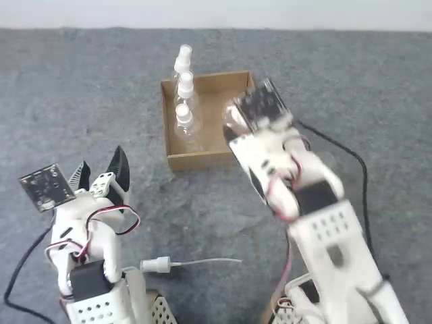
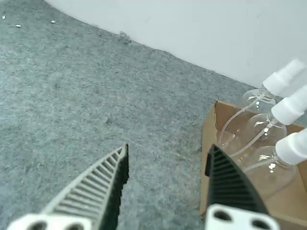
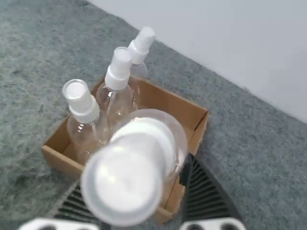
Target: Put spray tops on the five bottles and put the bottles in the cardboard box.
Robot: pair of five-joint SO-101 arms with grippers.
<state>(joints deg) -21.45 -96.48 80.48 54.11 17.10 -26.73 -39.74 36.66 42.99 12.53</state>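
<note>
The cardboard box (image 1: pixel 212 84) stands at the table's middle back. Three clear bottles with white spray tops (image 1: pixel 183 115) stand in a row along one wall of it, also seen in the right wrist view (image 3: pixel 81 108) and the left wrist view (image 2: pixel 268 163). My right gripper (image 1: pixel 237 129) hangs over the box's other side, shut on a fourth bottle (image 3: pixel 139 158) that carries a white spray top. My left gripper (image 1: pixel 101 169) is open and holds nothing, low over the carpet beside the box (image 2: pixel 211 143). A loose spray top (image 1: pixel 156 265) with a long thin tube lies near the arm bases.
Grey carpet (image 1: pixel 81 88) covers the table, with free room around the box. A black cable (image 1: pixel 351 162) runs along the right arm. A white wall (image 2: pixel 192 28) rises behind the box.
</note>
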